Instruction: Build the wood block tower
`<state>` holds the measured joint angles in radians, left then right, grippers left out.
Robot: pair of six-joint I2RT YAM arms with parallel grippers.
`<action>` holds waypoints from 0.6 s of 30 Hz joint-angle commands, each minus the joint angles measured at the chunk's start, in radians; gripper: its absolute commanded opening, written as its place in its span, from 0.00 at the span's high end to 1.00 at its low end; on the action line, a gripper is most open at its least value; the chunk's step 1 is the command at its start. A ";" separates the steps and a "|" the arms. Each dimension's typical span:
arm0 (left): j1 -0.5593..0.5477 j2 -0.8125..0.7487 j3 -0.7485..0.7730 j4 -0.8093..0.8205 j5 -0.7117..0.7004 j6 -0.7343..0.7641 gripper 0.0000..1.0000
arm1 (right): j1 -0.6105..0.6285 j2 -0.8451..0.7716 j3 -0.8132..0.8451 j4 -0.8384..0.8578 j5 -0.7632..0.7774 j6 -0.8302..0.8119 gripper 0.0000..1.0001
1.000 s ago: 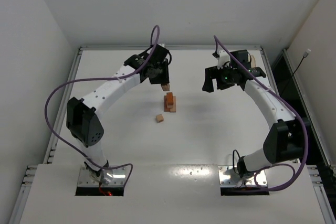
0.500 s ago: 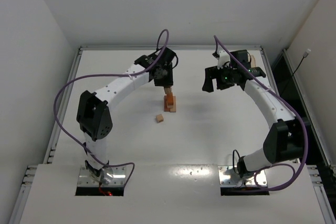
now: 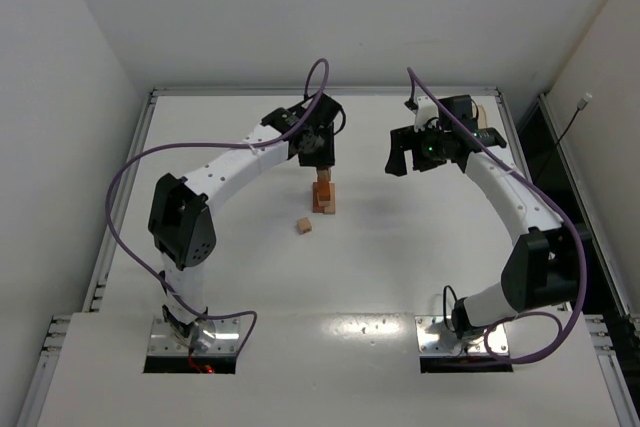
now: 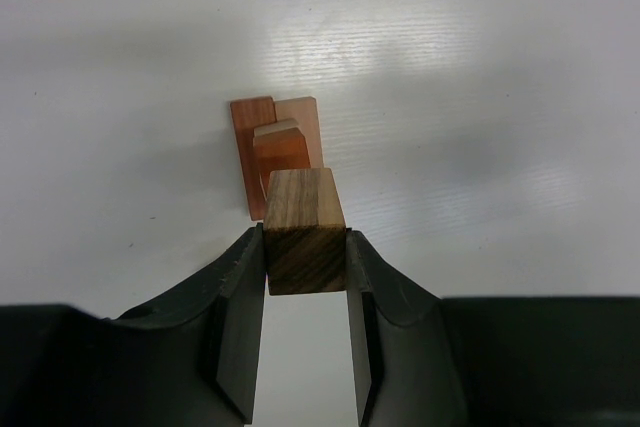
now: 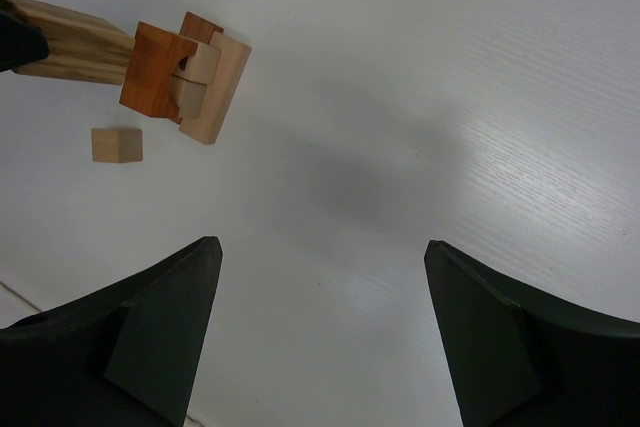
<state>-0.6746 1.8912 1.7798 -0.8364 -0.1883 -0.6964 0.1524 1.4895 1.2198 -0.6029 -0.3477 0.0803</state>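
- The wood block tower stands a little above the middle of the overhead frame. It has a reddish-orange bar and a light tan bar side by side at the base, with a reddish-orange block stacked on them.
- A dark-grained tan block sits right at the top of the stack. We cannot tell whether it rests on the tower or hangs just clear.
- One loose tan cube lies on the white table just below and left of the tower, not yet placed.
- We judge the build to be partly done: a few pieces are stacked, one is being set, and at least the cube remains.
- The left gripper is clenched on the dark-grained block, one jaw on each side. Its arm arches in from the left of the frame and points down over the tower.
- The right gripper holds nothing, with its jaws spread wide. It hovers to the right of the tower, well apart from it.
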 commanded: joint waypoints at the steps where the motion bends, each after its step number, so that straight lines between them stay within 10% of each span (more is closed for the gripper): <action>1: -0.013 -0.007 -0.002 0.019 -0.008 -0.018 1.00 | -0.005 0.005 0.023 0.032 0.000 0.013 0.20; 18: -0.013 0.002 -0.052 0.019 0.024 -0.018 1.00 | -0.005 0.005 0.023 0.032 0.000 0.013 0.20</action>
<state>-0.6746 1.8927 1.7397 -0.8349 -0.1764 -0.6975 0.1524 1.4895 1.2198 -0.6029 -0.3477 0.0803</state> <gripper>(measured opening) 0.287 0.797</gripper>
